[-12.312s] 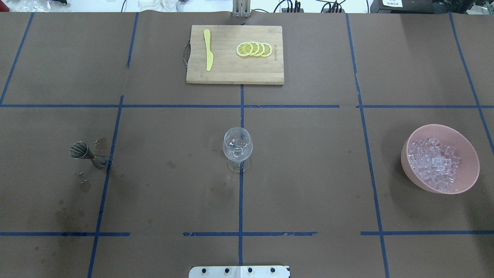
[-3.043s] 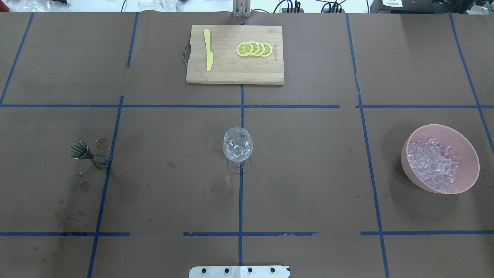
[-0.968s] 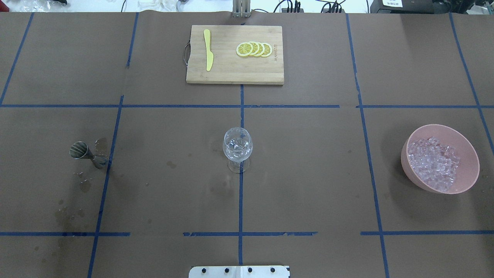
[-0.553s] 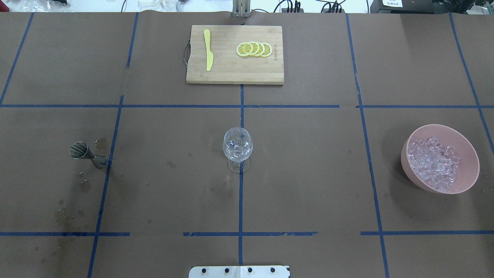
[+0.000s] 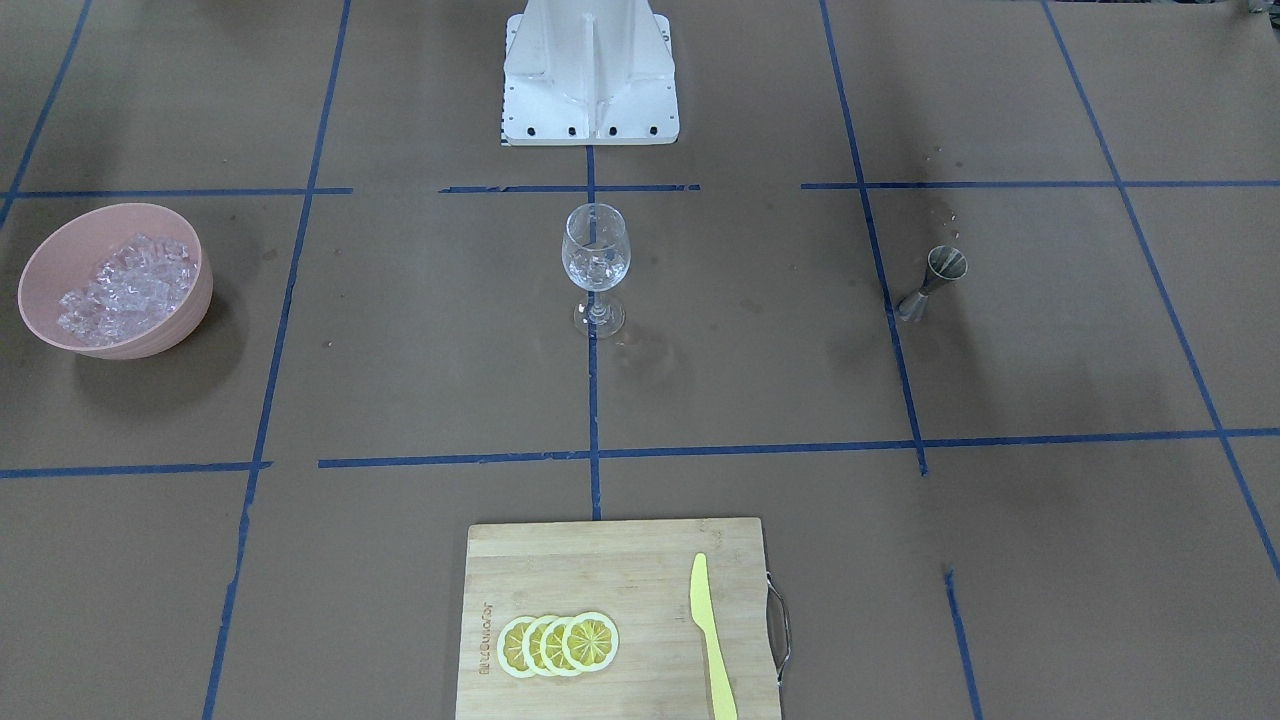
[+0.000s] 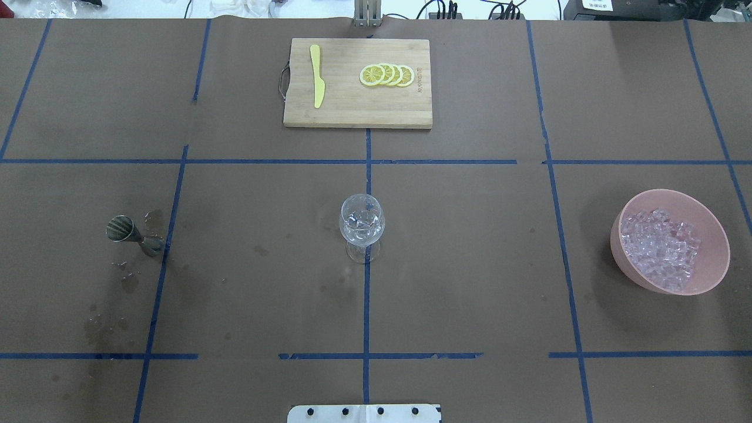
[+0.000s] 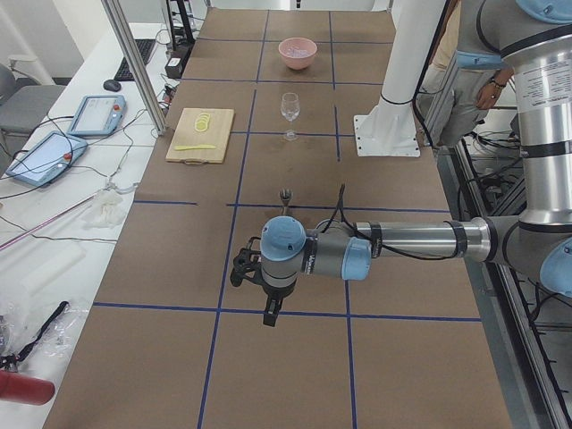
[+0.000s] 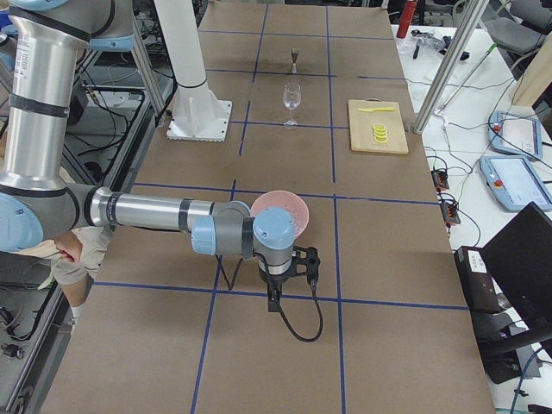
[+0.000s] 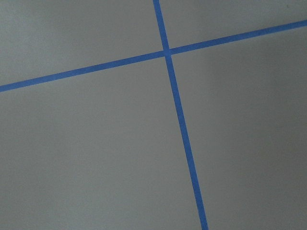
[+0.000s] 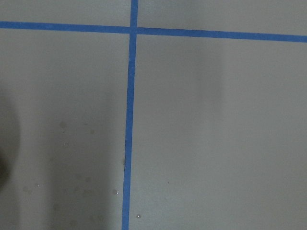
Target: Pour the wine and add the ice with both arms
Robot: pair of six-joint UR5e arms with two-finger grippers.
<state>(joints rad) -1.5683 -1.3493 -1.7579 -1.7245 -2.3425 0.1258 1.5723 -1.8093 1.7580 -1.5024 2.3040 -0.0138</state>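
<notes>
A clear stemmed glass (image 6: 362, 226) stands at the table's centre with a few ice chunks (image 5: 596, 262) in it. More ice (image 6: 661, 247) fills a pink bowl (image 6: 718, 252) on the right. A small metal jigger (image 6: 126, 233) stands on the left; I cannot make out any wine in it. Both arms are outside the overhead and front views. The left gripper (image 7: 266, 313) hangs over bare table in the exterior left view, near of the jigger (image 7: 285, 194). The right gripper (image 8: 278, 297) hangs just near of the bowl (image 8: 291, 205) in the exterior right view. I cannot tell whether either is open or shut.
A bamboo cutting board (image 6: 357, 111) at the far side carries a yellow knife (image 6: 317, 75) and several lemon slices (image 6: 387, 75). Wet stains (image 6: 103, 326) mark the paper around the jigger. The white pedestal (image 5: 590, 75) stands at the robot's edge. Both wrist views show only brown paper and blue tape.
</notes>
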